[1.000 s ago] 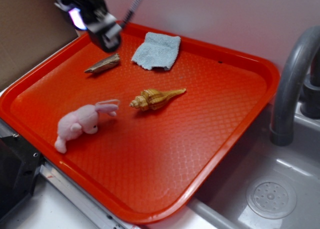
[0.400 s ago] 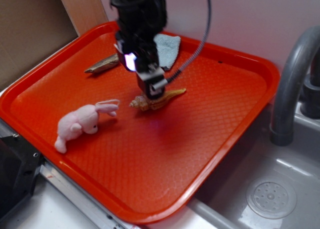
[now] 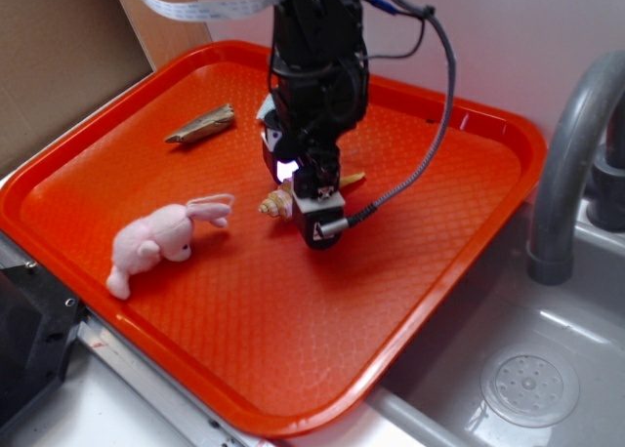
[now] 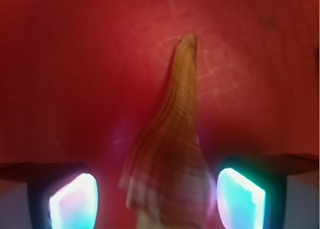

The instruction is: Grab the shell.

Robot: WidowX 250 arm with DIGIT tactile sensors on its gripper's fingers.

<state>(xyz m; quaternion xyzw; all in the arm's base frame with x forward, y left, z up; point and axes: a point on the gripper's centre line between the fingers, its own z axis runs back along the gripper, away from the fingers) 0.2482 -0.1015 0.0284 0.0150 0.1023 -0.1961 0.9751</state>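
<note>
We see claw (image 4: 159, 196) spread wide, low over orange tray (image 3: 430, 271), straddling shell (image 4: 172, 154). Pink bunny (image 3: 161, 240) left of shell; grey sink (image 3: 547, 369) right of tray.

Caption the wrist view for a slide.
Open end effector straddling the seashell on the red tray, not yet closed.

The exterior view looks down obliquely across the whole orange tray (image 3: 459, 262), while the wrist view peers close between the fingers (image 4: 75, 201) at the same tray floor.
</note>
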